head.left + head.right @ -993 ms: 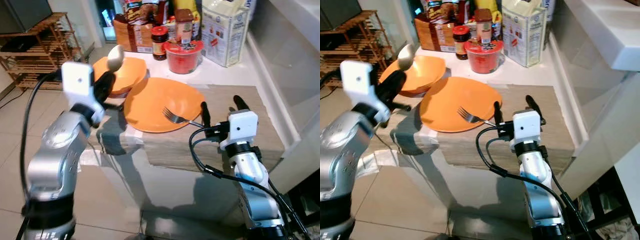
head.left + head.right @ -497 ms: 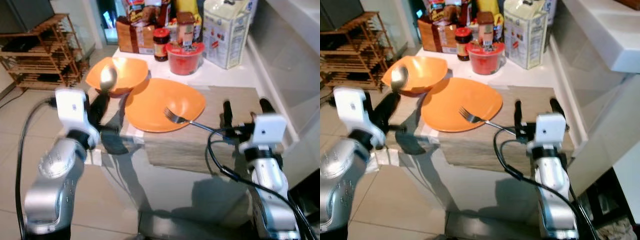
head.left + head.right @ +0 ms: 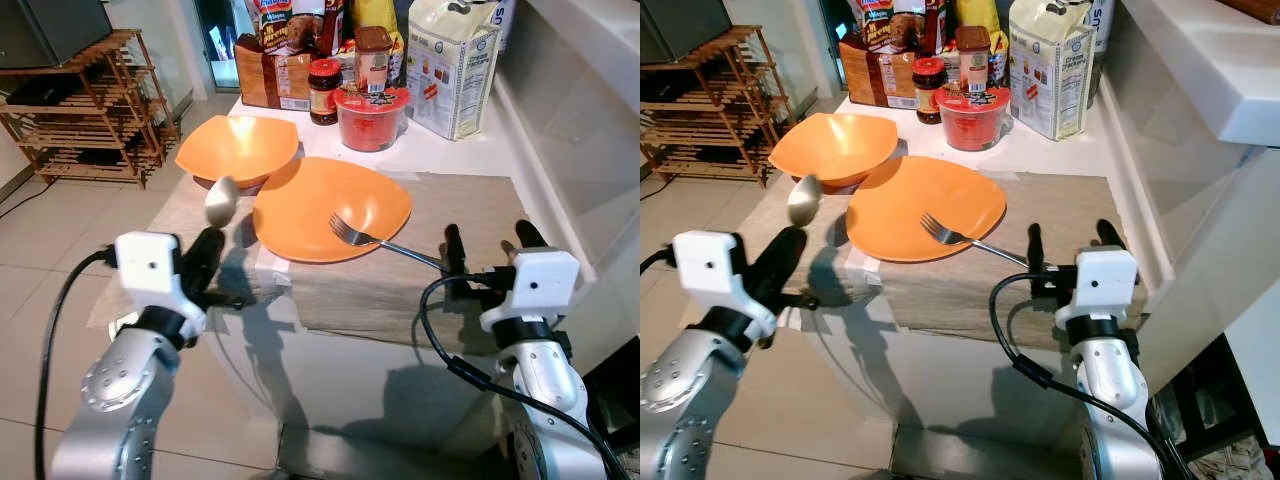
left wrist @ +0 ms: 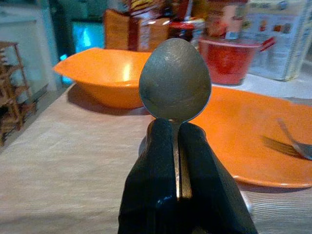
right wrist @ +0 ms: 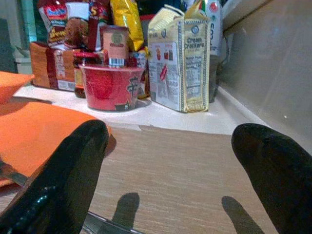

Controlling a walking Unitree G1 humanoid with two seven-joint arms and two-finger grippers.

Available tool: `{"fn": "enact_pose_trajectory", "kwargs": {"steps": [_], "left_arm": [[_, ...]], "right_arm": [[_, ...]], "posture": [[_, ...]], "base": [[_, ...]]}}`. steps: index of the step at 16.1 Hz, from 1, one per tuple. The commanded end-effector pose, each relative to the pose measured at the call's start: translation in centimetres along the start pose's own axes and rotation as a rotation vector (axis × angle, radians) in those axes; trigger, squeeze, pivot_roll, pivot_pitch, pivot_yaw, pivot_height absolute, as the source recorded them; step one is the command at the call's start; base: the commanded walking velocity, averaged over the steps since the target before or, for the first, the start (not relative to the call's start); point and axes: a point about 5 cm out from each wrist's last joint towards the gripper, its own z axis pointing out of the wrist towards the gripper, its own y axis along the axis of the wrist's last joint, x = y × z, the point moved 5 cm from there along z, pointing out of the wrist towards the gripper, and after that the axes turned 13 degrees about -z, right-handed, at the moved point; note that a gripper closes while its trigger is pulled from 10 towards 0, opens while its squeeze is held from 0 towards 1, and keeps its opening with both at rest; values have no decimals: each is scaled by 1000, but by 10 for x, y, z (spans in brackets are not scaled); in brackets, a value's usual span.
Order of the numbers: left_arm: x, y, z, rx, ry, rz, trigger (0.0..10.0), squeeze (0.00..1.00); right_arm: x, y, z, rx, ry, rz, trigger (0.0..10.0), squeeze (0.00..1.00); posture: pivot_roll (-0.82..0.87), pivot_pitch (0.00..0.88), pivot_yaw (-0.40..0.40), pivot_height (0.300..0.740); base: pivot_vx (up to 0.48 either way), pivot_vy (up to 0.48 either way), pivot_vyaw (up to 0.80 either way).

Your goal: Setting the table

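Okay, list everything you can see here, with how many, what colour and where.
Plate: one, orange, on a placemat.
Bowl: one, orange, behind the plate's left side.
Fork: one, silver, tines on the plate, handle on a mat.
Spoon: one, silver, in the left gripper.
Placemats: two, beige.
Noodle cup: one, red, table's back.
Cracker box: one, white.
Wooden rack: one, far left.
Left gripper: shut on spoon.
Right gripper: open, over mat.
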Motion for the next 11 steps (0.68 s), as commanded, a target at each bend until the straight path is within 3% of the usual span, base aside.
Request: {"fn": "enact_pose_trajectory", "kwargs": {"steps": [1,8,11], "left_arm": [[-2,4,2,-18,-5,22,0,0],[-4,9,17,-52,-14,15,0,0],[-7,10,20,-65,-28,16,0,0]], "right_arm": [[4,2,3,-6,17,19,10000,0],[7,-6,14,21,43,24,10000,0],[7,-8,18,19,52,18,10000,0]], "posture": [[-78,0,75,740],[-88,0,55,740],[-90,0,50,740]], "base": [[0,0,0],[0,0,0],[-257,0,0]]}}
